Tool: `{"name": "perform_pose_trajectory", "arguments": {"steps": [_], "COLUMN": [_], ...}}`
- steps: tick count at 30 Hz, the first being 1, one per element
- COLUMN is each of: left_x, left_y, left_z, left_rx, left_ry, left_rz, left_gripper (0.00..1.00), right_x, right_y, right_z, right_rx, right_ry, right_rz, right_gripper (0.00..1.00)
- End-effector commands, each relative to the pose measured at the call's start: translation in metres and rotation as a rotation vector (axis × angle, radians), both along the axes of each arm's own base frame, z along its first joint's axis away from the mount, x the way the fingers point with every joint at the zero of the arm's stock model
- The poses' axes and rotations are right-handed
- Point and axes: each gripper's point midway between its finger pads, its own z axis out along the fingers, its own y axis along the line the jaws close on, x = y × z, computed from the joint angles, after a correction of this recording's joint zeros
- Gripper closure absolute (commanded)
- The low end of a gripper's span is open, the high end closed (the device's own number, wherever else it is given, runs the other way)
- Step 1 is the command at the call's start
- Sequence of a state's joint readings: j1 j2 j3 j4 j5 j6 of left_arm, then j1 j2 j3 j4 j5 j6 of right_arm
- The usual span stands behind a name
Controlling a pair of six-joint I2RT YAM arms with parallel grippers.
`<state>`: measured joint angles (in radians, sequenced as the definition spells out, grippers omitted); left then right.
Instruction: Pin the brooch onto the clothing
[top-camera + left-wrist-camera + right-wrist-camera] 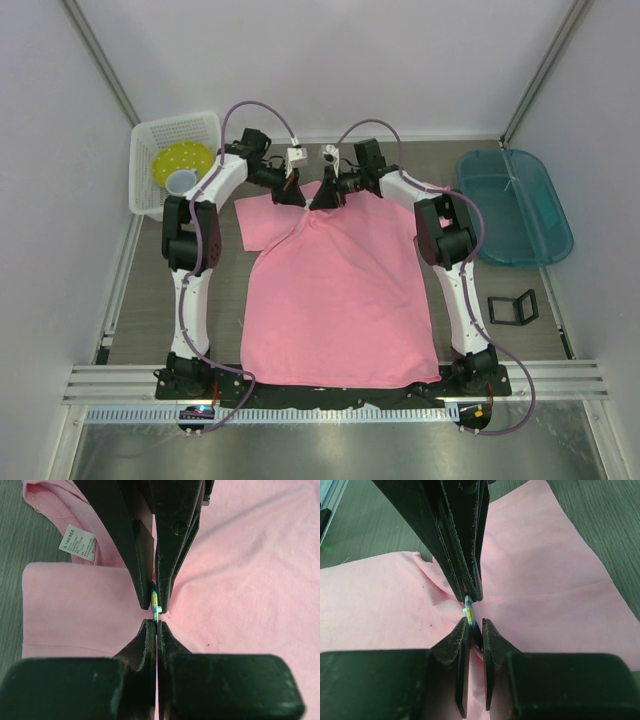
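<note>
My left tool point(156, 624) is shut tight. The pink T-shirt point(340, 300) puckers up into its tips, with creases running out from that spot on both sides, so I have a pinch of cloth in it. My right tool point(475, 625) faces it tip to tip, and the two nearly touch. Its jaws stand only a sliver apart, and the brooch point(469, 611) sits edge-on between them, gripped. I can see its thin edge, with yellow and blue colours, and a small white bit at its side. The brooch's free edge pokes out past the right tool's tips and reaches the tips of the left tool, right at the pinched cloth. I cannot tell whether the pin has gone into the fabric.

The shirt lies flat on the desk point(140, 300) behind both tools, towards my bases, with a pinch of its chest drawn up to where they meet. The white collar label point(78, 543) lies to the right of my left tool, by my right tool. Out past my left tool is a white basket point(150, 140) with a yellow bowl point(185, 160) in it. Out past my right tool sits a teal bin point(545, 235), and nearer my right base a small black case point(513, 308).
</note>
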<state>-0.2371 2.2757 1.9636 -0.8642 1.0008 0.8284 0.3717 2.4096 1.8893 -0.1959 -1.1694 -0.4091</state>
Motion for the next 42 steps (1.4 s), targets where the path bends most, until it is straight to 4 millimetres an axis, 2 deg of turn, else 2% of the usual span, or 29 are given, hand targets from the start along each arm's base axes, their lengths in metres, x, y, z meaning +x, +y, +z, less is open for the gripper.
{"name": "perform_pose_trajectory", "arguments": {"steps": [1,6,8,16,18,19,21,23,25,28,39,42], "left_x": [-0.012,-0.011,-0.01,-0.007,-0.006,-0.006,-0.006,-0.006,-0.004,-0.001,0.004,0.005], "left_y": [0.001,0.002,0.003,0.003,0.004,0.004,0.003,0.003,0.004,0.005,0.006,0.006], "left_z": [0.013,0.013,0.011,0.009,0.009,0.009,0.01,0.01,0.009,0.007,0.008,0.007], "left_rx": [-0.028,-0.026,-0.023,-0.014,-0.01,-0.011,-0.015,-0.013,-0.009,-0.012,-0.021,-0.019], "left_ry": [0.068,0.074,0.076,0.095,0.099,0.098,0.1,0.098,0.106,0.12,0.134,0.14], "left_rz": [0.002,0.011,0.016,0.031,0.038,0.038,0.037,0.038,0.047,0.063,0.08,0.085], "left_gripper": [1.0,1.0,1.0,1.0,1.0,1.0,1.0,1.0,1.0,1.0,1.0,1.0], "right_x": [0.035,0.045,0.045,0.044,0.045,0.047,0.046,0.045,0.042,0.041,0.048,0.048], "right_y": [-0.017,-0.017,-0.019,-0.019,-0.019,-0.02,-0.019,-0.02,-0.02,-0.022,-0.028,-0.029], "right_z": [0.035,0.049,0.049,0.056,0.056,0.054,0.055,0.056,0.056,0.058,0.059,0.061], "right_rx": [0.041,0.092,0.107,0.147,0.146,0.141,0.141,0.148,0.154,0.162,0.162,0.17], "right_ry": [-0.123,-0.149,-0.105,-0.108,-0.106,-0.1,-0.087,-0.083,-0.087,-0.103,-0.117,-0.124], "right_rz": [-0.103,-0.162,-0.178,-0.166,-0.171,-0.182,-0.178,-0.165,-0.156,-0.151,-0.184,-0.18], "right_gripper": [0.83,0.86,0.87,0.85,0.9,0.97,0.99,0.98,0.88,0.84,0.81,0.75]}}
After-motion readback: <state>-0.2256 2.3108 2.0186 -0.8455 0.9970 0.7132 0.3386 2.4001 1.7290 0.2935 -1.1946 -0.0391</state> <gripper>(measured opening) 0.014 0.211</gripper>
